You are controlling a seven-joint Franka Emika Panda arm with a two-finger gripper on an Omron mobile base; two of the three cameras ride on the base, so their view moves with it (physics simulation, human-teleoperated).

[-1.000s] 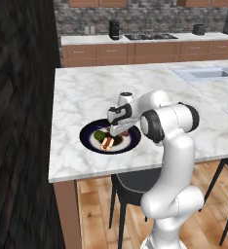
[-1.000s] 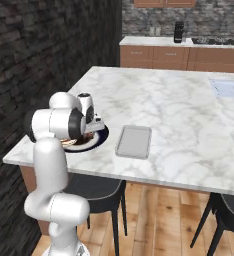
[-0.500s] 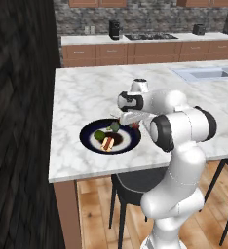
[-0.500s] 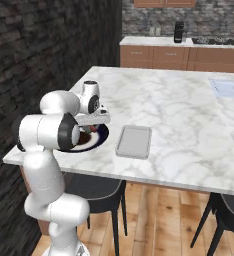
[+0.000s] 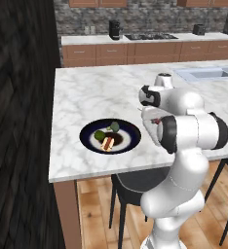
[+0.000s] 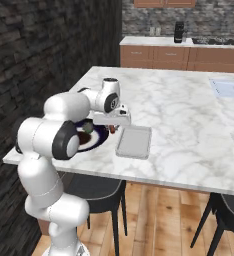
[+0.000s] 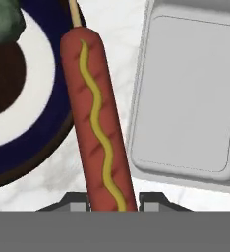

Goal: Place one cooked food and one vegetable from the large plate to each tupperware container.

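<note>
**A:** Hot dog point(image 7: 100, 123) first, since it sits left of centre in the hand view. Where does it lie against the tool?

**B:** Clamped in it. The tool point(image 7: 114, 201) grips the sausage's lower end at the bottom middle of the frame, one dark tip on each side of it. The long axis runs up the frame and leans a little toward the upper left, with the mustard line following it and a thin stick poking out of the top end.

**A:** And what is under it?

**B:** On the left, the large plate point(image 7: 48, 142), its navy rim curving beneath the upper half of the sausage; a green vegetable point(image 7: 4, 19) shows in the upper left corner. Bare marble surface point(image 7: 53, 182) lies under the lower half.

**A:** So the target is to the right?

**B:** Yes. The rectangular tupperware container point(image 7: 186, 93) takes up the right half of the frame, its near long wall just beside the hot dog and roughly parallel to it. I judge the coming move to be a short sideways carry toward frame right, with little turning needed.

**A:** Do the base cameras agree?

**B:** They do. In the right base view the tool point(image 6: 114, 129) hangs between the plate point(image 6: 96, 142) and the grey tray point(image 6: 135, 142). In the left base view the plate point(image 5: 86, 133) sits left of the arm.
</note>
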